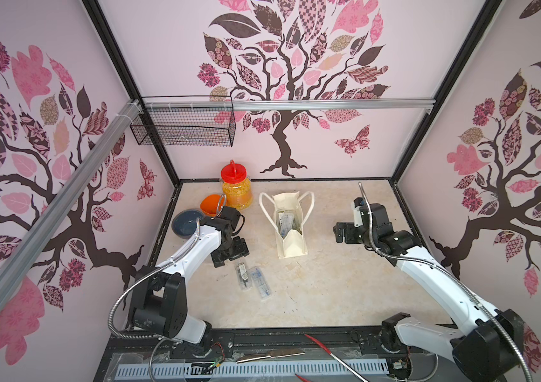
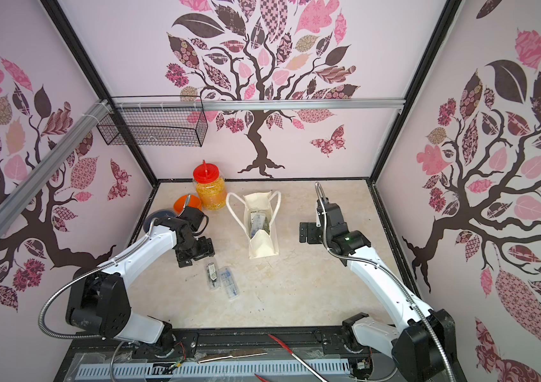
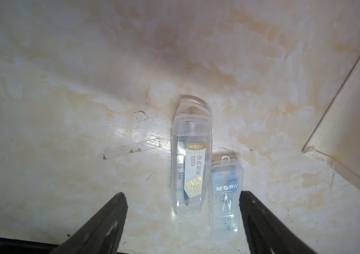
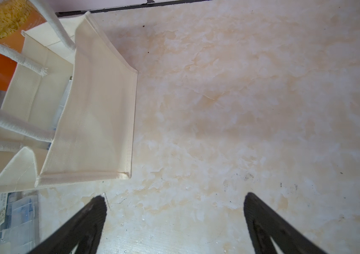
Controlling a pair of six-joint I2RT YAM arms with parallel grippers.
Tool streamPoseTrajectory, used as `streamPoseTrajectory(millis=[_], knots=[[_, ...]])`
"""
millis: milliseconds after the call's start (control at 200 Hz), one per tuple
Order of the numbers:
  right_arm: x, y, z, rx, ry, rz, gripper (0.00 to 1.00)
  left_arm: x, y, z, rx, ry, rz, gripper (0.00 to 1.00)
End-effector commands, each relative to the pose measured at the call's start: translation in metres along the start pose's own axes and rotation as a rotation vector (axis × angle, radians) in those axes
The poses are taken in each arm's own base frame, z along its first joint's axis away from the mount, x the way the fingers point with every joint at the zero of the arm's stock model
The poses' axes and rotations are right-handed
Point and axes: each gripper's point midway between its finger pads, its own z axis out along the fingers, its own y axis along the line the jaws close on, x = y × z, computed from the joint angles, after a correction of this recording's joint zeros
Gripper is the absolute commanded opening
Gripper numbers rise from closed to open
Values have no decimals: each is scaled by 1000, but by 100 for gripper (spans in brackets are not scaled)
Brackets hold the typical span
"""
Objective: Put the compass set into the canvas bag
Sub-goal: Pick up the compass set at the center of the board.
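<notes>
Two compass sets lie flat and side by side on the marbled tabletop point(image 1: 328, 297), left of its middle and toward the front edge. Both are clear plastic cases, one with a gold label point(image 3: 191, 169) and one with blue print point(image 3: 226, 198), and their long sides are touching or nearly so. The left gripper point(image 3: 182, 194) hangs over their rear ends with its jaws spread wide and grasps nothing; its wrist view shows both cases in the gap between the fingers. The canvas bag point(image 1: 292, 246) stands upright near the middle of the tabletop toward the back edge, mouth open, handles flopped outward, with more clear cases inside. The right gripper point(image 4: 174, 196) hovers over bare tabletop to the bag's right, jaws fully apart and empty. Toward the back left corner stand a red-lidded jar point(image 1: 236, 191) of yellow grains, an orange bowl point(image 1: 211, 203) and a dark dish point(image 1: 184, 225).
</notes>
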Motion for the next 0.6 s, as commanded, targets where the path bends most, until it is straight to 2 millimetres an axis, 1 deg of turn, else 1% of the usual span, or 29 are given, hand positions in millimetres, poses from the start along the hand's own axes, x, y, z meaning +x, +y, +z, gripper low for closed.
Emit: streamPoseTrajectory(millis=[0,115,190,300,420,595], knots=[[5,8,10,-48,33,25,100,6,0,11,-3,27,-12,84],[13,11,16,-67,66,39,100,10,3,15,-11,41,-16,84],[15,12,18,-74,70,41,100,12,3,18,-11,55,-16,84],[14,12,16,-75,65,41,100,17,5,26,-22,84,-21,84],[14,11,14,-72,60,41,100,17,0,31,-14,94,-9,84],[16,10,12,-68,55,44,100,19,-1,44,-35,141,0,79]])
